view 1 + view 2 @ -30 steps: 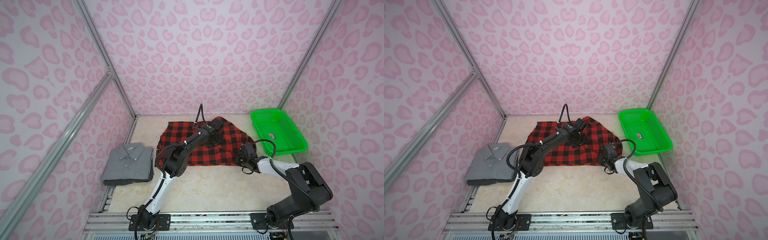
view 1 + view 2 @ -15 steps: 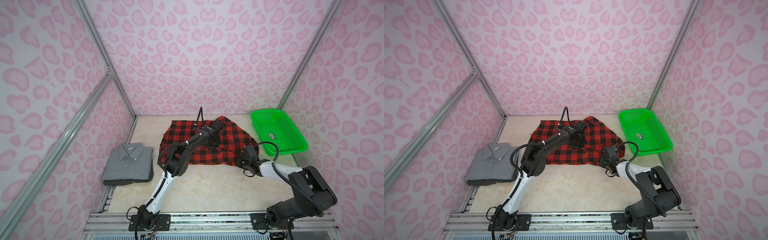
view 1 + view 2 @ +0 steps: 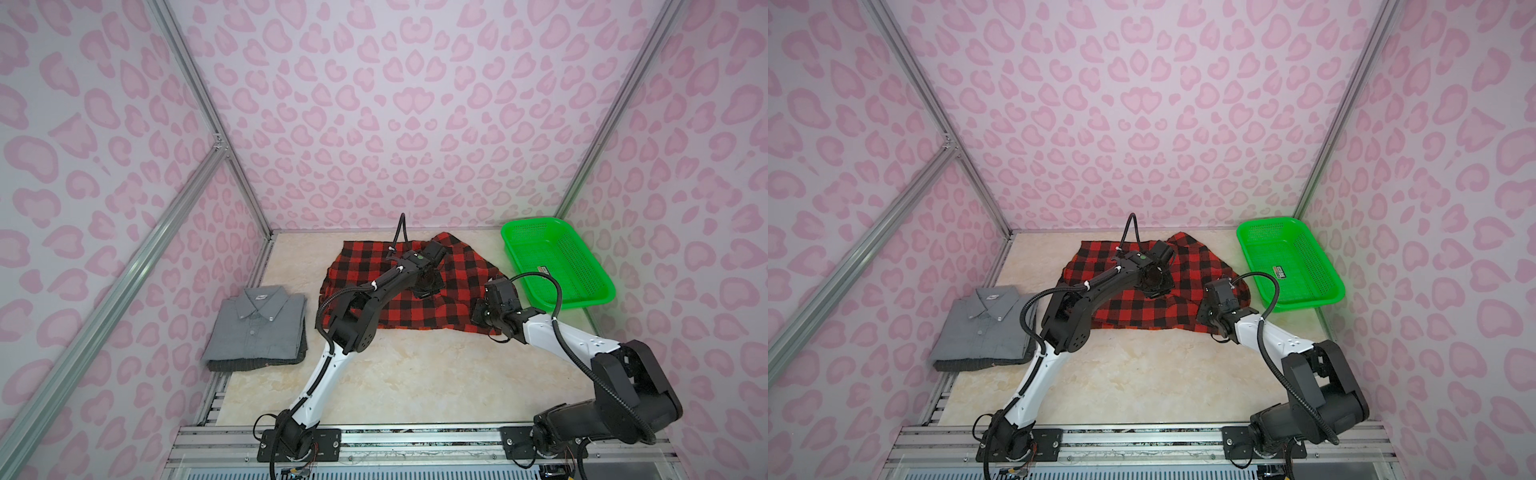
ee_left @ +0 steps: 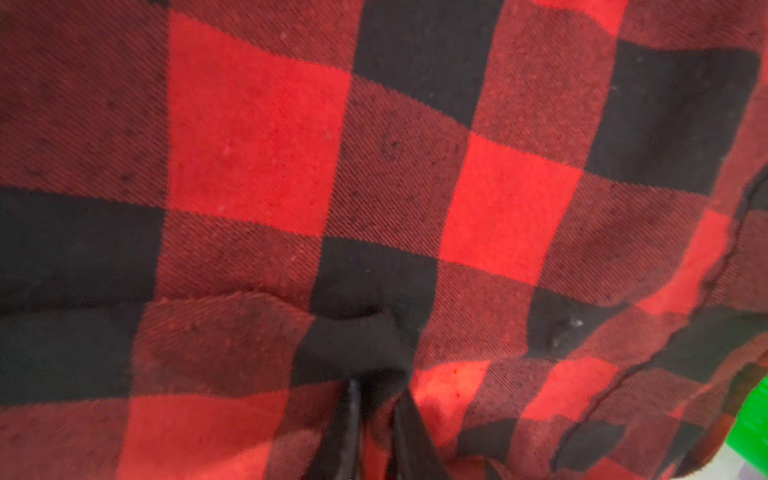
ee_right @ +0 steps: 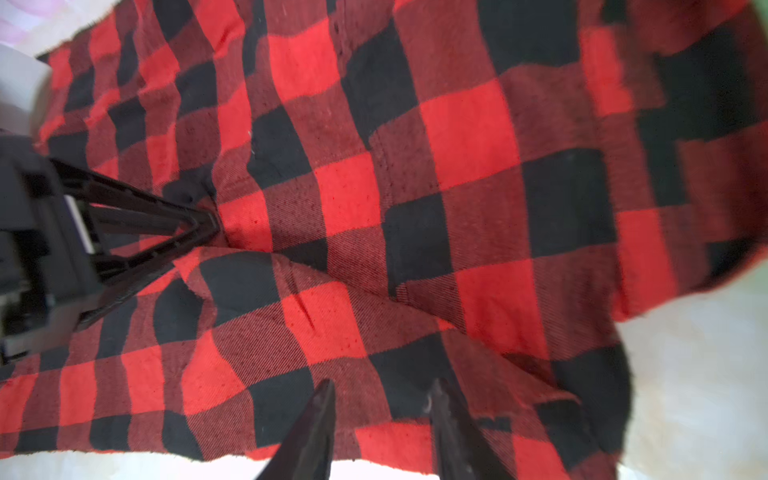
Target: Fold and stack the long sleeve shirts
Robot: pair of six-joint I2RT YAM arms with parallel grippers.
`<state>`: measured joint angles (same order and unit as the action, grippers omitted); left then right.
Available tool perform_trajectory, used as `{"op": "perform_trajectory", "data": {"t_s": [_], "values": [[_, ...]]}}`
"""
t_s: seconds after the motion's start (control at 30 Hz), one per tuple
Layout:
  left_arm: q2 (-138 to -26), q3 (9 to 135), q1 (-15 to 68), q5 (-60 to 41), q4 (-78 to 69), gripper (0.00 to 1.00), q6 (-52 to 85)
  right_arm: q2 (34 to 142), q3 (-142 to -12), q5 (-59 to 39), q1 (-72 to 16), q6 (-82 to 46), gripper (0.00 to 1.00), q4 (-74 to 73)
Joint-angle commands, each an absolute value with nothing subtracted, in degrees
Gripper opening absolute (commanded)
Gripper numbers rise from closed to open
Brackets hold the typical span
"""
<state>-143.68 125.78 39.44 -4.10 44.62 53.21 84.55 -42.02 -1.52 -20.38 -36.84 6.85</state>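
The left end effector [image 5: 210, 224] pinches the checked shirt [image 3: 415, 309] centrally.

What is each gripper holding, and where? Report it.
Left gripper pinches a fold near the middle of the checked shirt. Right gripper stands open over its near hem, holding nothing.

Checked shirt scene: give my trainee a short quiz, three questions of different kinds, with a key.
1. True or false: the grey shirt lies folded, apart from the checked shirt.
2. The green basket holds: A) one shirt, B) no shirt, C) both shirts.
3. Fill in: the left gripper pinches the ____ shirt.
Key: 1 true; 2 B; 3 checked.
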Motion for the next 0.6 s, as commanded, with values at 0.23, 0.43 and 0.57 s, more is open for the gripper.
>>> {"op": "perform_trajectory", "data": {"t_s": [0.23, 0.43, 0.57], "values": [[-136.08, 117.50, 37.59, 0.21, 48.06, 0.54, 51.25, 88.86, -37.59, -2.38, -18.11, -38.59, 0.39, 4.70], [-127.36, 108.96, 36.58, 1.42, 46.41, 0.70, 50.24, 85.23, -35.06, -1.05, -18.00, -38.23, 0.39, 8.20], [-120.67, 101.38, 36.23, 2.61, 44.51, 0.74, 50.01, 81.73, -32.20, -1.33, -17.59, -37.86, 0.39, 10.91]]}}
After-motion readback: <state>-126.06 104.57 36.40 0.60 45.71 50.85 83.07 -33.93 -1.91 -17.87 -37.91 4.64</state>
